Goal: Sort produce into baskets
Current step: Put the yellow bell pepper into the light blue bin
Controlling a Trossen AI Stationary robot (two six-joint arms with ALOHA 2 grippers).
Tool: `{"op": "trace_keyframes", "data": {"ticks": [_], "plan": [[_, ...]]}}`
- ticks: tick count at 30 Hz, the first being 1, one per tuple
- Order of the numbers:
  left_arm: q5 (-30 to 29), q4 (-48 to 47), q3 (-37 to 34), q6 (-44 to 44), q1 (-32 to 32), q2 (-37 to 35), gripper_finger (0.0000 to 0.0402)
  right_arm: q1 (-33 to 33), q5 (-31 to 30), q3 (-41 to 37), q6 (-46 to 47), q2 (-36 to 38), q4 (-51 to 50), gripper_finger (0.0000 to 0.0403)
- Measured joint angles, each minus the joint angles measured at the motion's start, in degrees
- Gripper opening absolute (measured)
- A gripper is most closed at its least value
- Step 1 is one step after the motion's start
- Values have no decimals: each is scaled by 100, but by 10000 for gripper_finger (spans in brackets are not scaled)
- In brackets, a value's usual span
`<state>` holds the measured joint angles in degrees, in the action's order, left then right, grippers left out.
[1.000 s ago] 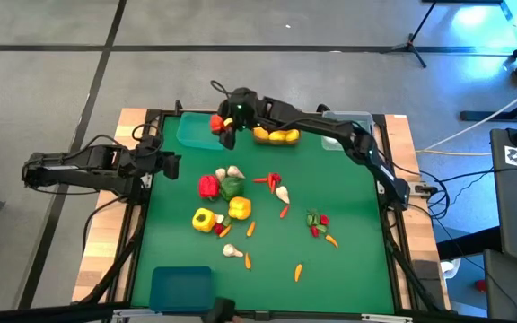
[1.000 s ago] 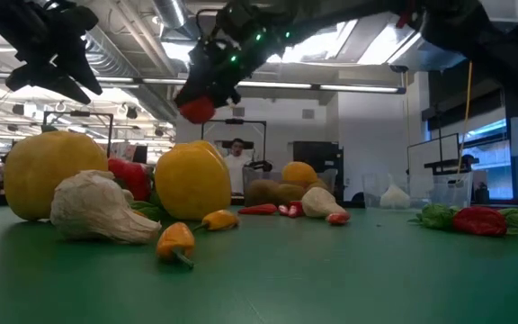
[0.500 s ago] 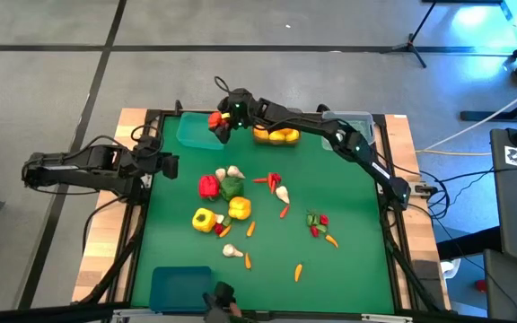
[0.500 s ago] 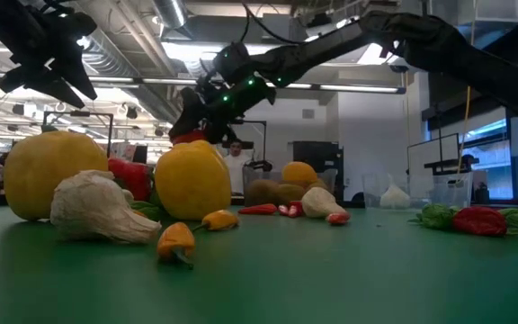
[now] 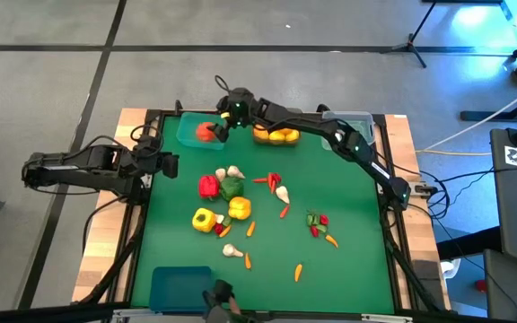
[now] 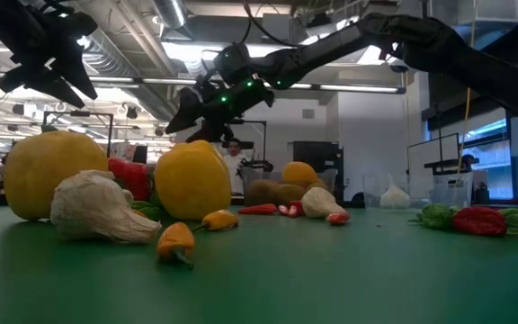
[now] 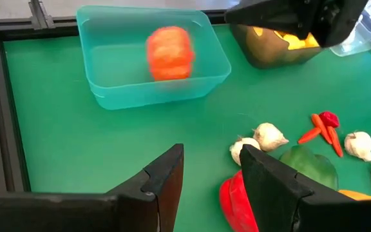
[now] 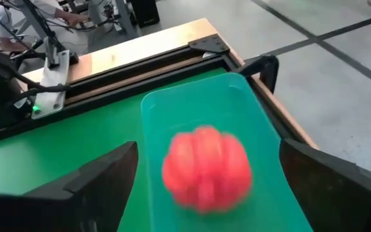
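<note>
Tomato (image 5: 205, 132), one, lies in the teal basket (image 5: 187, 136) at the table's far edge; my right gripper (image 5: 223, 124) hangs spread above it. My left gripper (image 5: 167, 164), partly open, waits at the left edge.

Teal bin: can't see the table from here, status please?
Right pincer open above teal bin. Tomato blurred, dropping into bin. Left pincer part open, waiting at the table's left edge. Nothing in the way.
</note>
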<state>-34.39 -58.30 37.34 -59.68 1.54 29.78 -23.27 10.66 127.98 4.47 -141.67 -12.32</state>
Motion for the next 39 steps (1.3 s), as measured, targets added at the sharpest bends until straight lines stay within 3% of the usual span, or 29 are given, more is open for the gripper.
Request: {"op": "trace_keyframes", "data": {"ticks": [6, 9, 13, 18, 22, 33, 39], "plan": [[1, 27, 0, 94, 0, 0, 151, -14, 241, 336, 102, 76, -579, 368], [56, 67, 0, 343, 0, 0, 151, -42, 767, 712, -239, 360, -1250, 369], [72, 59, 0, 428, 0, 0, 151, -2, 1381, 560, -612, 964, -2145, 366], [74, 39, 0, 433, 0, 0, 151, 487, 1235, 540, -1928, 1234, -4076, 359], [74, 39, 0, 452, 0, 0, 151, 1037, 1225, 531, -2522, 1193, -4917, 353], [74, 38, 0, 455, 0, 7, 151, 2266, 349, -139, -2628, 1128, -4622, 351], [74, 39, 0, 501, 0, 7, 151, 2401, 693, -658, -1795, 1118, -4174, 351]]}}
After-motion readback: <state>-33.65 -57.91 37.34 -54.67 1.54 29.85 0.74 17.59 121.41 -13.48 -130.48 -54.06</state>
